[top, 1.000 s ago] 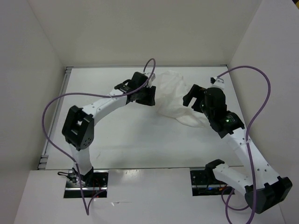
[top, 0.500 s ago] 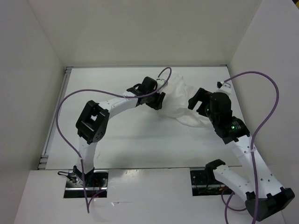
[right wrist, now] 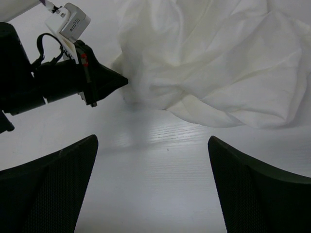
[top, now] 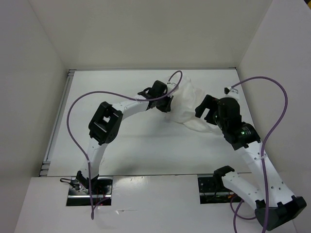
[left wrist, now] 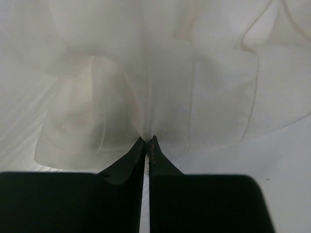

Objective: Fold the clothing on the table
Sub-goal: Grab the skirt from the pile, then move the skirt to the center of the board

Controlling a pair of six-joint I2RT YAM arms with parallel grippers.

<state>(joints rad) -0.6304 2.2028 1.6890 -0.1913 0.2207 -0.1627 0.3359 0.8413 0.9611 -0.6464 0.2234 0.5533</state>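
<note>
The left gripper [left wrist: 147,141], open a moment ago, now pinches an edge of the crumpled clothing [top: 187,101] at the table's [top: 146,145] far centre, apparently a first hold for folding, while the right gripper [right wrist: 151,145] hovers wide open nearby.

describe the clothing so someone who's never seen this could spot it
Start at the white table and look toward its far middle. There lies the clothing, a crumpled heap of thin white fabric. It is the only soft, wrinkled thing there, and the left gripper pinches a fold at its edge.
</note>
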